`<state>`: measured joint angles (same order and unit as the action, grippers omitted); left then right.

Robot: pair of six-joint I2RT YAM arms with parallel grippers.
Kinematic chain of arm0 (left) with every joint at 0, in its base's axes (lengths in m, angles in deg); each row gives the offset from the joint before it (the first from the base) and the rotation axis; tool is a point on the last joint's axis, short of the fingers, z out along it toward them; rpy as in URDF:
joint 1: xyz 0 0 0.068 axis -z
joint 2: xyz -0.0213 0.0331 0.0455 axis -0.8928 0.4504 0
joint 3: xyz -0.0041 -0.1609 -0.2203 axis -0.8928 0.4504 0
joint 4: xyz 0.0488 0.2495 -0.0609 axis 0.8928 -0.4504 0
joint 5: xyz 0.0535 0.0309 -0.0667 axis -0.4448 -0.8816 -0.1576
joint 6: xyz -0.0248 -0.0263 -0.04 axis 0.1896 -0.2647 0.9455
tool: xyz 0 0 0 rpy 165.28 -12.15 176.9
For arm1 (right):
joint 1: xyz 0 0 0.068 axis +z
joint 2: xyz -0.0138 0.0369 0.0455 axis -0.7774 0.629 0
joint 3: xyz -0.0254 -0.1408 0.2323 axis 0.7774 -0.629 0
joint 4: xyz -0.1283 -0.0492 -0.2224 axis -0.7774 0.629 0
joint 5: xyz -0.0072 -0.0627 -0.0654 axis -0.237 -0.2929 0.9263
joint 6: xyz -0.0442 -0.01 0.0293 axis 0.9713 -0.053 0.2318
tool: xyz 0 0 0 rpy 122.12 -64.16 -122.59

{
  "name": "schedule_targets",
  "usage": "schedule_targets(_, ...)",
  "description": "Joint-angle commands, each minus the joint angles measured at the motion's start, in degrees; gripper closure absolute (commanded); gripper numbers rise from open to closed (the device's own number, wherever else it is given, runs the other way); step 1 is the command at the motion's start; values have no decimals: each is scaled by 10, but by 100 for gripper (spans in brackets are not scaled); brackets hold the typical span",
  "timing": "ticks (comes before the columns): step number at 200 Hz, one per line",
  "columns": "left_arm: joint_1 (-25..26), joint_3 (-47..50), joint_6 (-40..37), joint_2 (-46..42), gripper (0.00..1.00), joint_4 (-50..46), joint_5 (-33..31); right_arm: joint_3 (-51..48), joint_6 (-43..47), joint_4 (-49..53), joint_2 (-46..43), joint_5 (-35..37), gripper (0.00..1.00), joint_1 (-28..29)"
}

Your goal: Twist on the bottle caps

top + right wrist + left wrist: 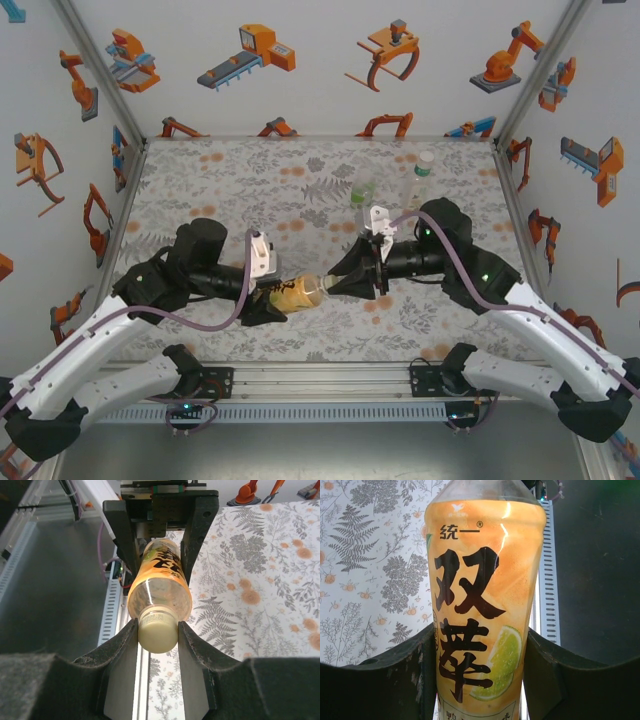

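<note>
Right pincer (157, 630) is pinching the pale cap (158, 640) on the amber bottle (161, 580), tilted over the table's (230, 180) near middle in the left pincer (480, 652) — clamped round its label. We are judging alignment critical — twisting squarely, pressing lightly, avoiding cross-threading.

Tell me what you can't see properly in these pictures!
Right wrist view: the cap covers the threads, so how far it's screwed on is unclear.
Top view: the right gripper hides that cap.
Left wrist view: the bottle is cut off at top and bottom edges.
Top view: the green bottle and clear bottle are too small to show caps.
</note>
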<state>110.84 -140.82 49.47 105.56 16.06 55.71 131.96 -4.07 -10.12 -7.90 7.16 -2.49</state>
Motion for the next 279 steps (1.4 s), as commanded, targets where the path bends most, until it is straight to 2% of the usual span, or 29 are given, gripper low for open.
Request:
schedule_targets(1,2,-2,-4,0,100,84,19,-31,-131,-74,5,32,100,16)
schedule_targets(23,2,0,-3,5,100,87,19,-34,-232,-65,8,115,100,26)
schedule_targets(49,2,4,-3,5,100,92,17,-24,-388,3,18,224,100,29)
schedule_targets(111,2,9,-4,2,100,89,-7,14,-710,183,51,320,100,33)
schedule_targets(136,2,10,-4,6,100,89,-14,3,-787,188,54,334,100,34)
schedule_targets(182,2,12,-8,12,100,88,-12,13,-790,170,58,342,91,37)
schedule_targets(206,2,13,-29,12,100,78,-4,53,-742,199,56,366,76,37)
schedule_targets(247,2,9,-46,12,100,56,2,83,-643,171,41,375,40,37)
schedule_targets(262,2,9,-45,11,100,53,5,94,-599,172,33,382,34,37)
schedule_targets(279,2,11,-42,7,100,51,8,105,-539,173,25,386,33,36)
